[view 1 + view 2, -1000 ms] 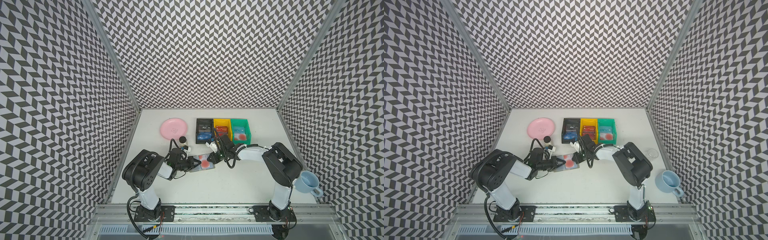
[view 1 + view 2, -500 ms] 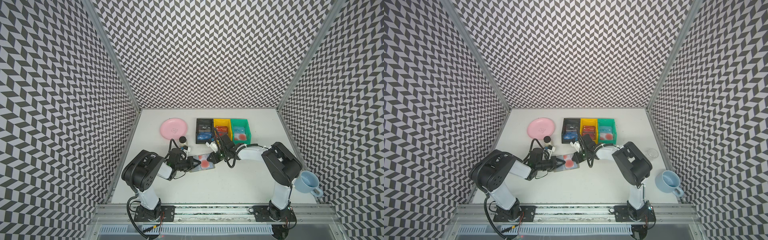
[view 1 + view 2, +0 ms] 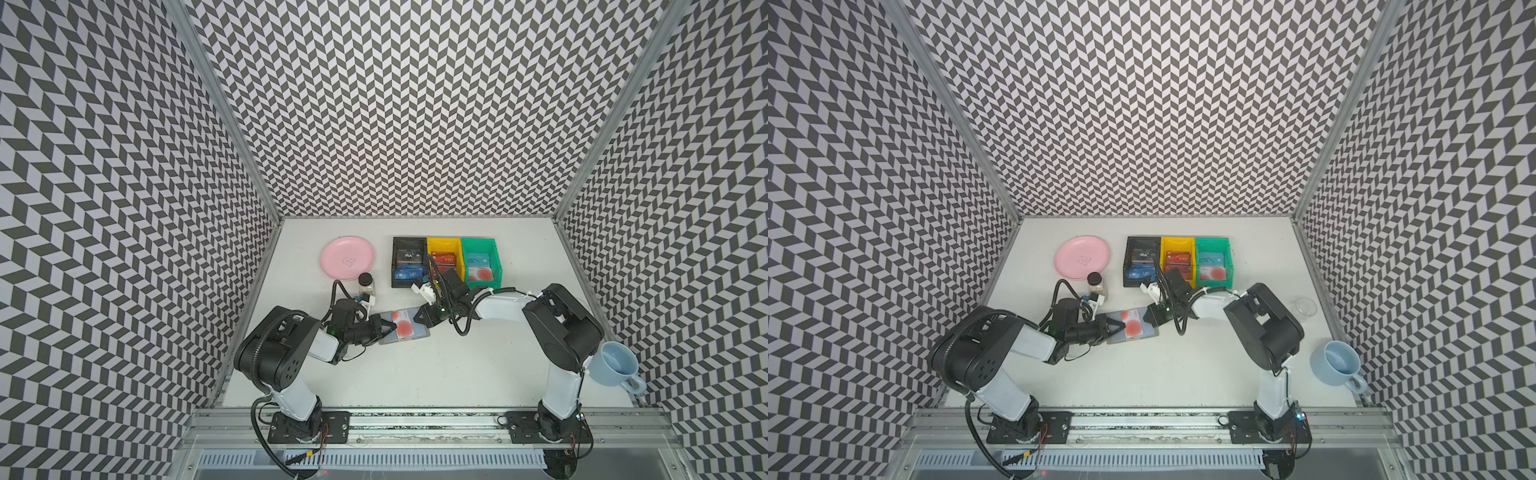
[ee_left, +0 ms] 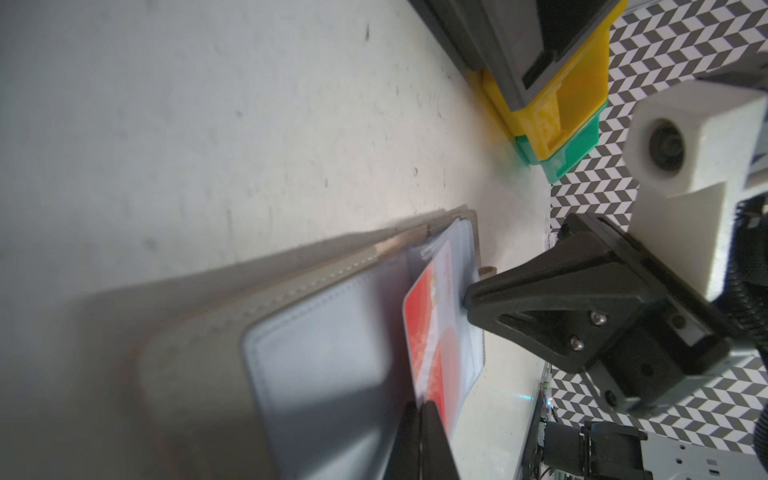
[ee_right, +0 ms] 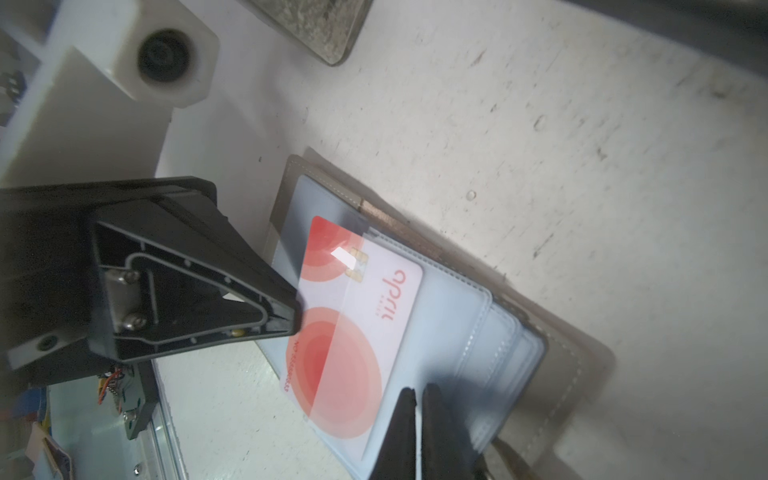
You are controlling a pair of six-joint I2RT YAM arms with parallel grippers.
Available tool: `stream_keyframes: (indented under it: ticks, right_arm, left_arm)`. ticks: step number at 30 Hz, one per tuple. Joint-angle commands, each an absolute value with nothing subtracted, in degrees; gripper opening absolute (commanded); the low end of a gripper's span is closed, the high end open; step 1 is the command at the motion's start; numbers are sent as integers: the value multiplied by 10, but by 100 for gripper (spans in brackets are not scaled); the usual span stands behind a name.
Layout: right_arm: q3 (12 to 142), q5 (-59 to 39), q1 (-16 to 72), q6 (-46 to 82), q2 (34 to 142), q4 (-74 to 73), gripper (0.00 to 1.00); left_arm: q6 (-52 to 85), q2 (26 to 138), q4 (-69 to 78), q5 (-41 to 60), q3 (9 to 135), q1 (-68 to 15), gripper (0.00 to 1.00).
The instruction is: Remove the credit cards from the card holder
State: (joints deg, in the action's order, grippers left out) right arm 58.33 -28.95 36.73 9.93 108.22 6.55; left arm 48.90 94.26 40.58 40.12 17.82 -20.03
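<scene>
The left arm and the card it pinches moved a little to the left. One card holder [image 5: 582, 365], one red-circled card [image 5: 353, 332]; left gripper [image 4: 422, 411] pinches that card, right gripper [image 5: 419, 395] clamps the card holder sleeve.

1. We see the card holder [image 5: 582, 374] covered in a matt grey, leather-like material with stitched edges.
2. Its sleeves [image 5: 457, 332] are clear bluish plastic, smooth and shiny.
3. The card [image 5: 357, 324] is glossy plastic, and we notice a bright glare on it.
4. The left hand [image 5: 293, 309] and the right hand [image 4: 467, 297] are matt black plastic with bare metal screws.
5. The counter [image 5: 540, 124] is matt white, scuffed and speckled.
6. The yellow bin [image 4: 582, 75] is smooth, shiny plastic, and the mug [image 3: 615, 368] looks glazed and glossy to us.
</scene>
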Motion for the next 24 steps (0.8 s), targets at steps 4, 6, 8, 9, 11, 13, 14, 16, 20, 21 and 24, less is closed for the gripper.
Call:
stream_keyframes:
  ticks: [4,6,8,9,11,13,14,16,20,21,24]
  right_arm:
    - [571,-265,364,96,1108,102,8]
    - [572,-267,364,95,1105,104,8]
    - [575,-265,364,94,1101,108,9]
    - [577,-266,364,93,1100,111,9]
    - [581,-268,364,90,1097,116,9]
    - [585,-274,364,88,1093,121,10]
    - [588,-278,364,87,1090,124,11]
    - [591,-287,364,87,1085,128,12]
    - [604,-316,363,75,1062,150,17]
    - [609,-324,362,72,1054,158,19]
    - [626,-356,355,62,1022,187,22]
  left_arm:
    - [466,873,337,389,169,-192,3]
    - [459,847,310,383,171,-192,3]
    - [451,820,278,371,175,-192,3]
    - [446,805,261,365,178,-192,3]
    - [438,779,232,354,182,-192,3]
    - [433,758,210,350,185,-191,3]
    - [431,749,201,348,186,-190,3]
    - [428,735,186,346,186,-189,3]
    - [425,707,165,349,184,-188,3]
    - [425,698,160,351,184,-188,3]
    - [427,670,153,352,185,-188,3]
